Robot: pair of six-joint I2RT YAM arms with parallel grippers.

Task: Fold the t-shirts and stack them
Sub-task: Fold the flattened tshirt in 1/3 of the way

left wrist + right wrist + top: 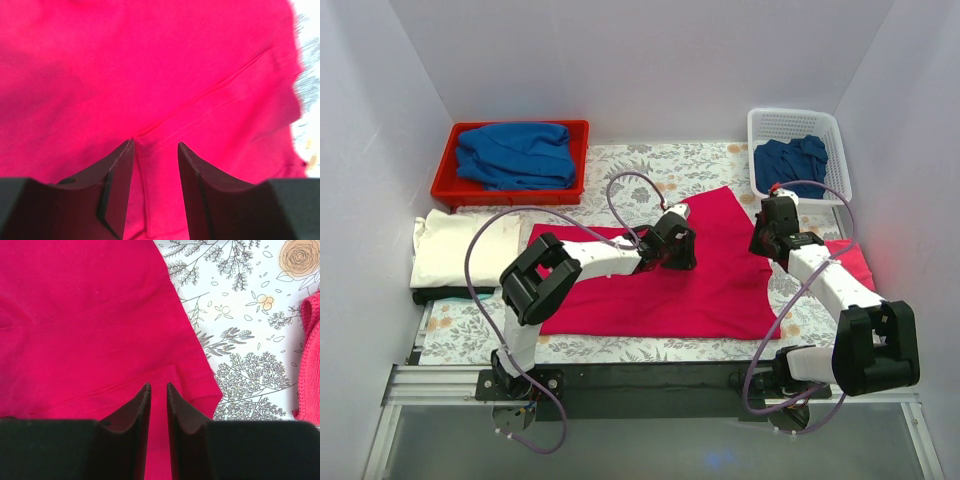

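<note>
The left arm (pixel 592 258) and right arm (pixel 825 278) have white tubular links, bulky black joint housings and a lilac cable (pixel 632 175) looping behind the jaws. The left gripper (pixel 155 142) and right gripper (pixel 158 384) carry matte black, wedge-shaped fingers (pixel 117 185).

Bright even light, soft wrist-view blur

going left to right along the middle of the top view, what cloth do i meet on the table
folded cream cotton t-shirt → spread crimson-pink t-shirt → pink knit garment

Red tray (pixel 510 197) back-left; white mesh basket (pixel 798 122) back-right; floral tablecloth (pixel 660 160) btwn them, covering tabletop.
</note>
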